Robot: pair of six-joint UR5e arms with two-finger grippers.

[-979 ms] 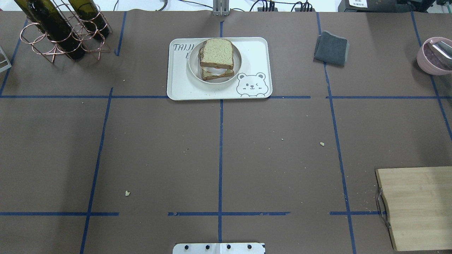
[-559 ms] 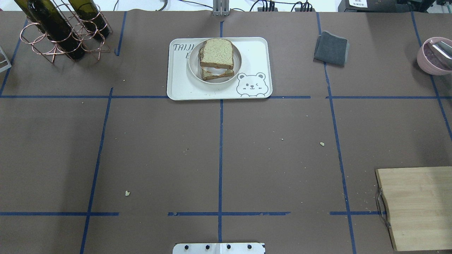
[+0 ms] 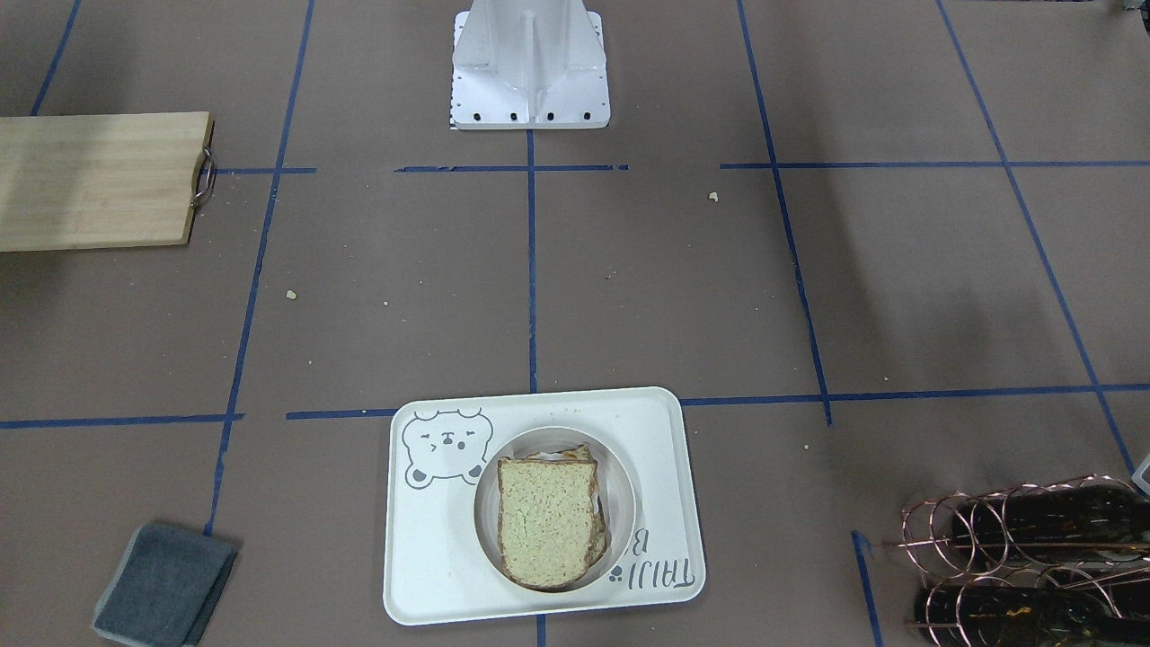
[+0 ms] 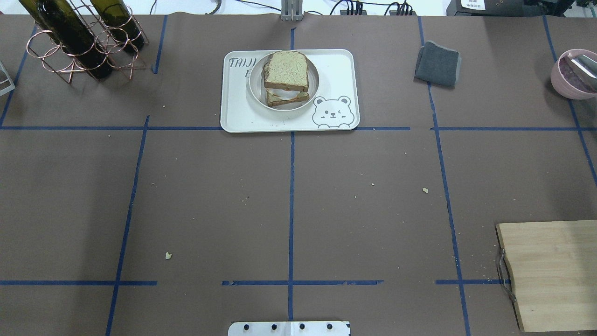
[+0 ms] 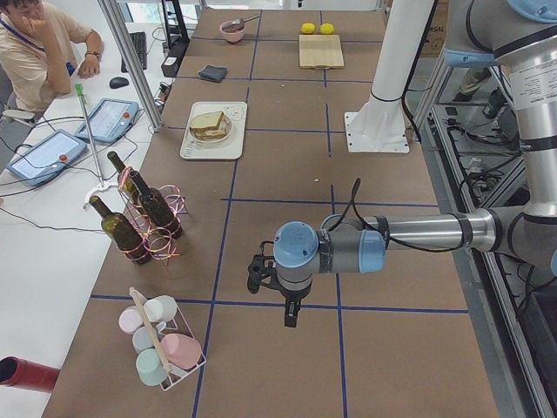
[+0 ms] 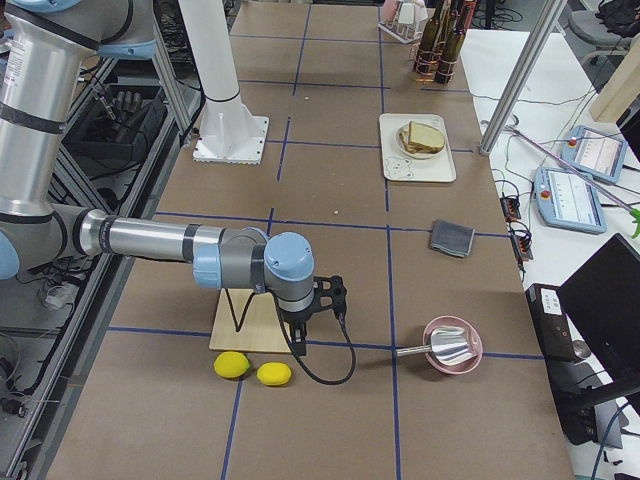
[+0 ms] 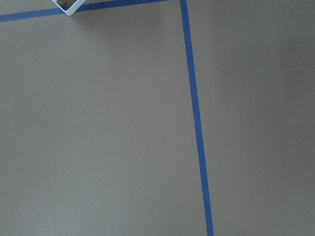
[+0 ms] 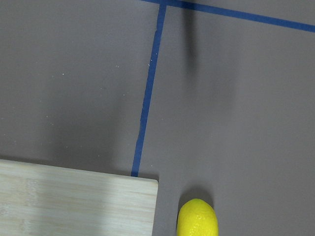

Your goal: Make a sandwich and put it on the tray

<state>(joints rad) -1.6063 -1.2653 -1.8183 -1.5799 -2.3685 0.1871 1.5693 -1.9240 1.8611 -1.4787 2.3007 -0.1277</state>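
The sandwich (image 4: 285,72) is two tan, brown-crusted bread slices with a little white egg showing between them. It sits on a small round cream plate (image 4: 254,88) on the cream bear-face tray (image 4: 336,70) at the table's far middle. It also shows in the front-facing view (image 3: 546,521). Both grippers are far from the tray and show only in the side views. The left gripper (image 5: 290,306) hangs over bare table at the left end. The right gripper (image 6: 298,338) hangs over the cutting board's edge at the right end. I cannot tell whether either is open or shut.
A copper rack with wine bottles (image 4: 79,37) stands at the far left. A grey cloth (image 4: 437,63) and a pink bowl (image 4: 571,74) lie at the far right. The wooden cutting board (image 4: 550,270) is near right, with two lemons (image 6: 232,365) beside it. A cup rack (image 5: 161,348) stands at the left end.
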